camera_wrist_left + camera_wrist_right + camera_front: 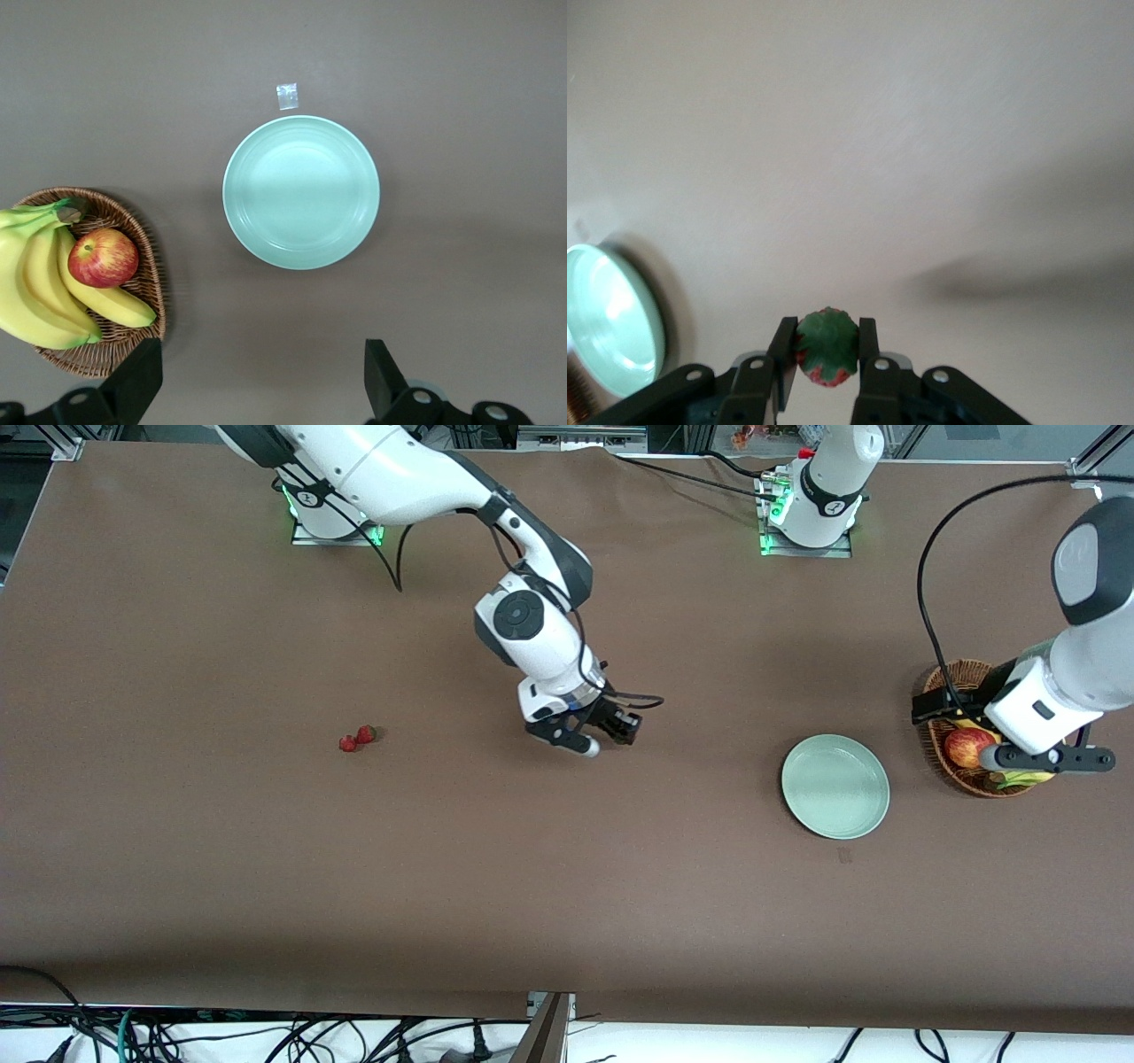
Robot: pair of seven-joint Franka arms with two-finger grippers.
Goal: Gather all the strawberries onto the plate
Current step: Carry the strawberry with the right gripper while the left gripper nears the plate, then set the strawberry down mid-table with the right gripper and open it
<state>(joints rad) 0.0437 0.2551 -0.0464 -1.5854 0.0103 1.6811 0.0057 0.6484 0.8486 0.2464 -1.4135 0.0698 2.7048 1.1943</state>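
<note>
You are at the carry step: the right gripper (824, 359) is clamped on one strawberry (826, 347), up over bare table between the two loose strawberries (357, 738) and the plate (834, 786). The plate holds nothing yet. Your next move, as I judge it, calls for travel toward the left arm's end and a release above the plate (low, so the berry does not roll). The left gripper (257, 390) is moving with jaws wide, over the basket (961, 735) beside the plate.
</note>
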